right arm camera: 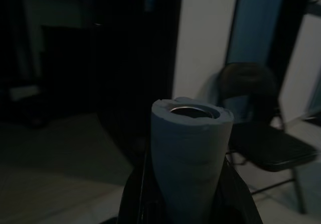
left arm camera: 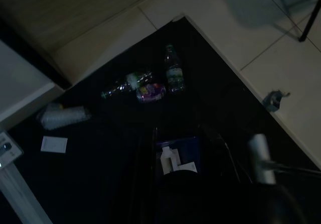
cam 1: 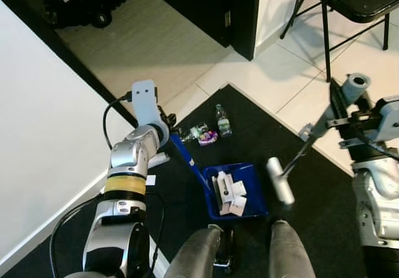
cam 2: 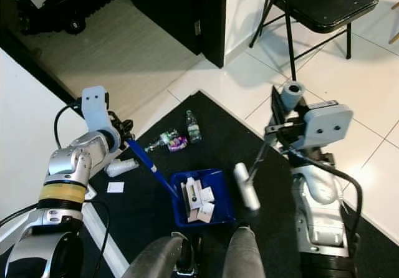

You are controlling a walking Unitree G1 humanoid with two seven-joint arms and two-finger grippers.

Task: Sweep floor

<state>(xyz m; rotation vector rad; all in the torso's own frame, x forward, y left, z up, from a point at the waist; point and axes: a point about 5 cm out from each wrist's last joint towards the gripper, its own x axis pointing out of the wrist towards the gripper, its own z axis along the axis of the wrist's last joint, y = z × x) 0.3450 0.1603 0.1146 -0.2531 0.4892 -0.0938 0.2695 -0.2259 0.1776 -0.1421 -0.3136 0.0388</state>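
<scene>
Left gripper (cam 2: 121,133) clenched on blue plastic dustpan (cam 2: 206,197) handle, pan on black floor mat (cam 2: 206,125). Right gripper (cam 2: 282,123) grasps grey-handled broom (cam 2: 248,186) just beside dustpan; clear plastic bottles (cam 2: 192,126) lie beyond.

Likely a home room, tiled floor (cam 2: 349,97), black mat (cam 2: 206,134), folding chair (cam 2: 324,4)

folding chair (cam 2: 324,7) on white tiles; black door (cam 2: 187,13) beside it; white wall (cam 1: 37,153) at left
</scene>
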